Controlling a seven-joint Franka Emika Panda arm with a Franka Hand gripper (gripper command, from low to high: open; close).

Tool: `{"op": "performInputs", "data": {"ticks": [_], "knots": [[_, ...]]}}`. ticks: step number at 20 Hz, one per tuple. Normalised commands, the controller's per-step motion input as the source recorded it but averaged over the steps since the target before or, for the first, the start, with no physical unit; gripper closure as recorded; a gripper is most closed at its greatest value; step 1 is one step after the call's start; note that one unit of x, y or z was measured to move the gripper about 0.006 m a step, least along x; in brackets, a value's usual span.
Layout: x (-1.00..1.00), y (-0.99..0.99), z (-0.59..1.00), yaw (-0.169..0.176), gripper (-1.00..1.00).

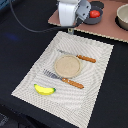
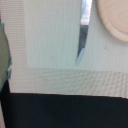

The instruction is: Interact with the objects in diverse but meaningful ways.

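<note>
The gripper (image 1: 70, 30), jaw state not discernible, was held over the placemat's (image 1: 95, 75) far edge, a descent toward the knife (image 1: 77, 55) judged next.

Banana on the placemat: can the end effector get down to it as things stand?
Probably yes. The banana lies alone at the placemat's near corner, apart from the fork and plate. Nothing covers it. The end effector hangs above the far edge, so it must cross over.
</note>
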Motion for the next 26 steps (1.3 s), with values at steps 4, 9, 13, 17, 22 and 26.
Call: {"op": "performInputs", "data": {"ticks": [4, 9, 13, 17, 22, 26], "knots": [[0.3, -0.69, -0.04, 0.013, -1.0], [0.36, -0.68, -0.02, 0.02, -1.0], [0.38, -0.7, 0.0, 0.027, -1.0], [0.37, -0.66, 0.0, 0.036, -1.0], [0.21, -0.35, -0.03, 0.117, -1.0], [0.02, -0.44, -0.01, 0.131, -1.0]]}}
